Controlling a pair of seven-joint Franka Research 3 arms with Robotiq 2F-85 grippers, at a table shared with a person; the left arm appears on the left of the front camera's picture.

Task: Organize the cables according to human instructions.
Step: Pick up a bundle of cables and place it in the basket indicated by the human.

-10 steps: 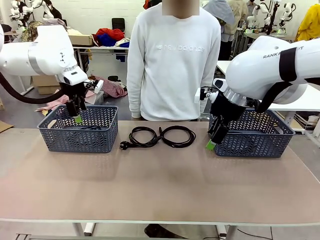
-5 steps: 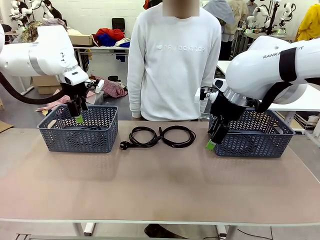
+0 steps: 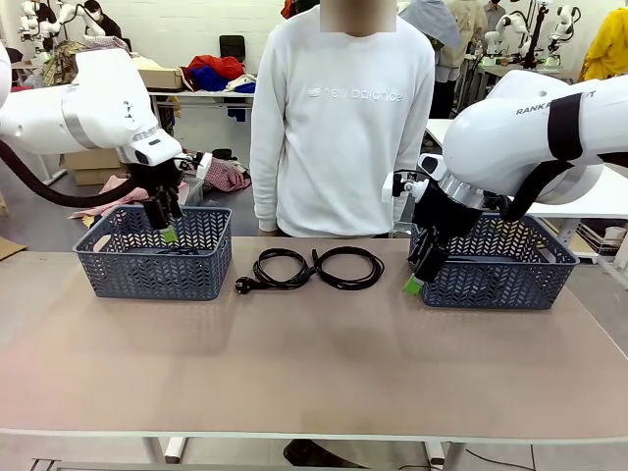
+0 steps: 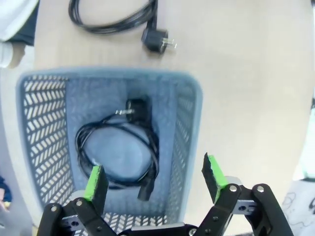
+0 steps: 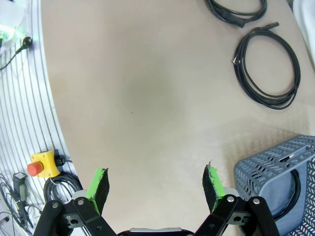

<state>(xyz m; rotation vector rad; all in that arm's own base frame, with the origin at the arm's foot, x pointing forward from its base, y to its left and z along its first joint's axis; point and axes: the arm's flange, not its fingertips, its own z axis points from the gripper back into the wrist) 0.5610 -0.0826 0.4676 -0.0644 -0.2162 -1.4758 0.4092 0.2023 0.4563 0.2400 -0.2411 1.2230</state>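
Two coiled black cables lie on the table between the baskets: the left cable (image 3: pixel 280 267) with a chunky plug, and the right cable (image 3: pixel 348 267). My left gripper (image 3: pixel 169 233) hangs open over the left basket (image 3: pixel 152 267); in the left wrist view the gripper (image 4: pixel 153 169) is above a third coiled cable (image 4: pixel 118 152) lying on the basket floor. My right gripper (image 3: pixel 414 285) stands open and empty beside the right basket (image 3: pixel 500 267). The right wrist view shows a fourth cable (image 5: pixel 297 192) inside that basket (image 5: pixel 275 169), with the table cable (image 5: pixel 268 69) farther off.
A person (image 3: pixel 339 118) stands at the far side of the table, behind the two loose cables. A yellow box with a red stop button (image 5: pixel 42 164) sits below the table's near edge. The table's front half is bare.
My left gripper has shifted a little to the right over the left basket. The right arm and the cables have stayed put.
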